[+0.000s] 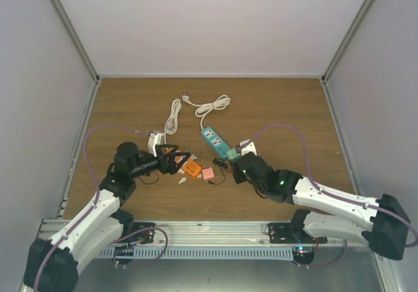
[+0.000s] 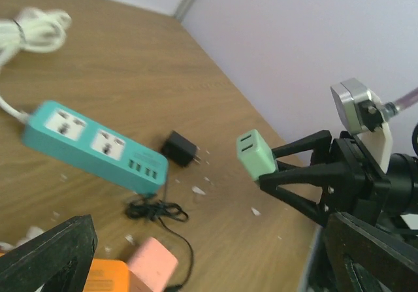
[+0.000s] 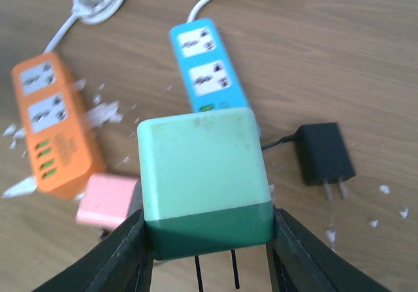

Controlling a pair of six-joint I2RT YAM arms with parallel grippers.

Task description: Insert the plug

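Right fingers [image 3: 119,256]: clamped on the two sides of a green block [image 3: 202,174], which is held off the table [image 1: 281,109]; two thin prongs show under the block.
Left fingers [image 2: 49,249]: spread wide apart, holding nothing, well above the orange strip [image 3: 55,125].
Plug [image 3: 324,153]: small and black, lying flat on the wood and in neither grip. It sits just beside the near end of the power strip [image 2: 95,147], with a small gap between them. Its two prongs point away from the strip, and a thin black cord [image 2: 157,210] trails from it in a loose tangle.
Power strip: teal, flat on the table with its sockets up and all of them unfilled.
White cord [image 1: 212,106]: runs from the far end of the power strip and lies coiled toward the back.
Pink block [image 3: 108,200]: on the table, touching the near end of the orange strip.
Wood surface: scattered with small white flecks.
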